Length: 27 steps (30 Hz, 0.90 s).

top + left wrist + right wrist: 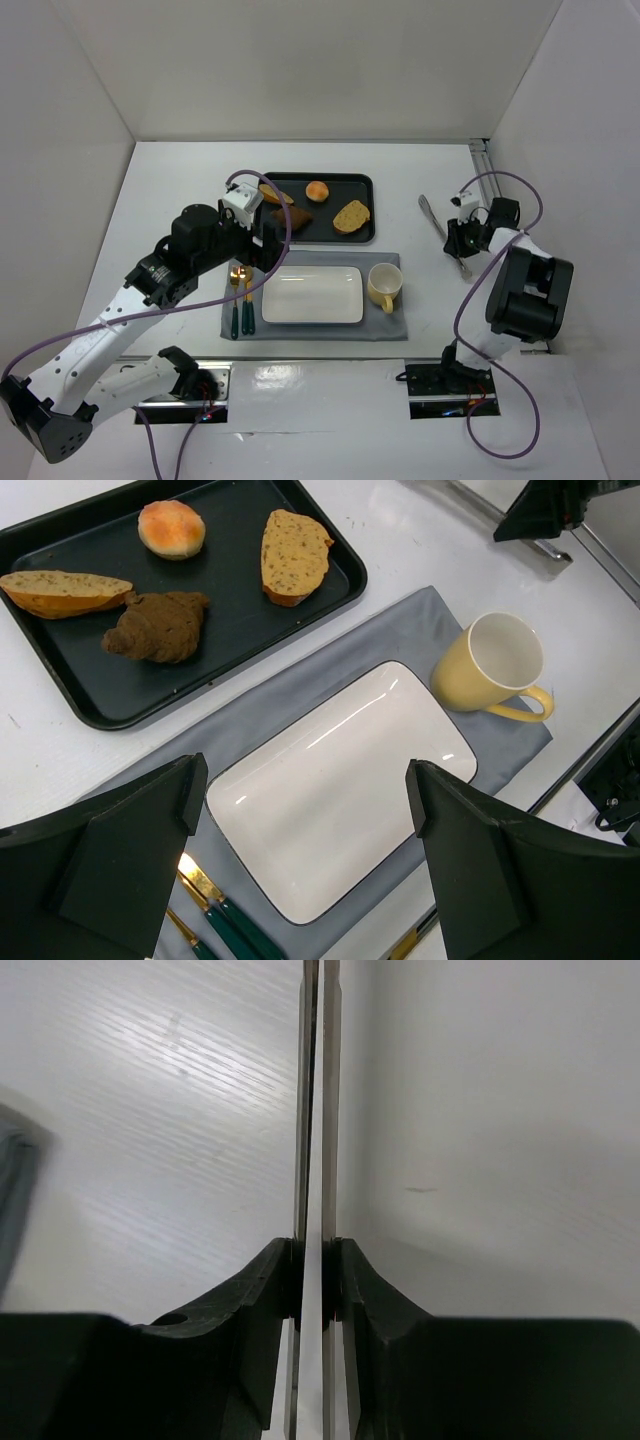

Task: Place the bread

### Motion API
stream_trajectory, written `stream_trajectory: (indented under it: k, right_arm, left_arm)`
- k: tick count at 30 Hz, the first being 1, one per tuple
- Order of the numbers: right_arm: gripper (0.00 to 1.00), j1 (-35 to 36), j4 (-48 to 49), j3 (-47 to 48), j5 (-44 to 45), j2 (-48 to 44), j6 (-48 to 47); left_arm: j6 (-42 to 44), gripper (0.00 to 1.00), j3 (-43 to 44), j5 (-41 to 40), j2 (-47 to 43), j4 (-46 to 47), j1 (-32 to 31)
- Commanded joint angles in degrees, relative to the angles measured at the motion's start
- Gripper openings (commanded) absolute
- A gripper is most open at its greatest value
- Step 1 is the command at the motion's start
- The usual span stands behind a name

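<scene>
The bread, a small round golden-orange bun [317, 190], lies in the black tray [345, 183] at the back, apart from both grippers. In the left wrist view the bun [171, 528] sits at the tray's far side [230, 605]. My left gripper [266, 252] is open and empty, hovering over the left end of the white rectangular plate [311, 294]; its jaws stand wide apart over the plate [330, 780]. My right gripper [462, 240] is shut on a pair of metal tongs [435, 220] at the right; the tong blades [312, 1110] are pressed together between its fingers.
The tray also holds a tan slice [351, 216], a long crusty piece [275, 194] and a dark brown piece [293, 216]. A yellow mug [384, 287] stands right of the plate on a grey mat [390, 325]. Green-handled cutlery [240, 300] lies left of the plate.
</scene>
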Motion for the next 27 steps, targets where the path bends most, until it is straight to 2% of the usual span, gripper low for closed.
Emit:
stream_trajectory:
  k: [1, 4, 6, 8, 9, 13, 20, 27]
  right_arm:
    - [0.23, -0.32, -4.56, 5.2, -6.28, -8.06, -0.28]
    - [0.28, -0.32, -8.69, 8.36, -9.35, -11.67, 0.25]
    - [0.36, 1.08, -11.14, 10.73, -10.51, -13.51, 0.77]
    - [0.4, 2.22, -12.47, 12.14, -11.21, -14.39, 1.29]
    - [0.46, 3.45, -13.17, 12.67, -11.74, -15.1, 1.3]
    - [0.52, 8.02, -13.71, 15.92, -11.74, -15.63, 3.14]
    - [0.52, 15.84, -11.77, 20.41, -8.32, -13.44, 5.87]
    - [0.54, 27.61, -10.02, 27.52, -1.2, -4.74, 5.78]
  left_arm:
    - [-1.27, 1.0, 0.39, -0.62, -1.12, 1.71, -0.23]
    - [-1.27, 1.0, 0.39, -0.62, -0.59, 1.71, -0.23]
    - [-1.27, 1.0, 0.39, -0.62, -0.59, 1.71, -0.23]
    - [-1.27, 1.0, -0.13, -0.62, -0.59, 2.23, -0.23]
    - [-1.27, 1.0, -0.14, -0.62, -0.59, 2.24, -0.23]
    - [-0.74, 1.0, -0.14, -1.14, 0.47, 2.24, -0.23]
    - [-0.74, 1.0, -0.67, -2.28, 0.99, 2.24, -0.23]
    - [-0.22, 1.0, -0.67, -2.81, 2.04, 2.76, -0.23]
